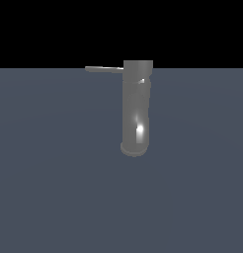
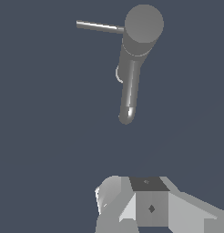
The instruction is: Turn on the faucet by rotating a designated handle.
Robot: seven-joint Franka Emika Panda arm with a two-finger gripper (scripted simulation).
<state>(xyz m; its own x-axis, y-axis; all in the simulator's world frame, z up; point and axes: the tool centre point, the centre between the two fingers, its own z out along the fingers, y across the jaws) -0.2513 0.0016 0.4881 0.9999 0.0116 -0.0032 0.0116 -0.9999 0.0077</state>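
The faucet (image 1: 137, 106) is a tall smooth grey cylinder with a wider base ring and a bright glint low on its body. It stands upright on the dark floor. The handle (image 1: 104, 68) is a thin flat grey bar that sticks out from the cylinder's top toward the exterior view's left. In the wrist view the faucet (image 2: 134, 59) shows from above, with the handle (image 2: 99, 27) pointing sideways from its round top. My gripper (image 2: 132, 189) shows only as white and grey finger parts at the picture's edge. It is well apart from the faucet and touches nothing. It does not show in the exterior view.
A flat dark blue-grey floor (image 1: 54, 188) spreads around the faucet, with a black background behind it. No other objects show.
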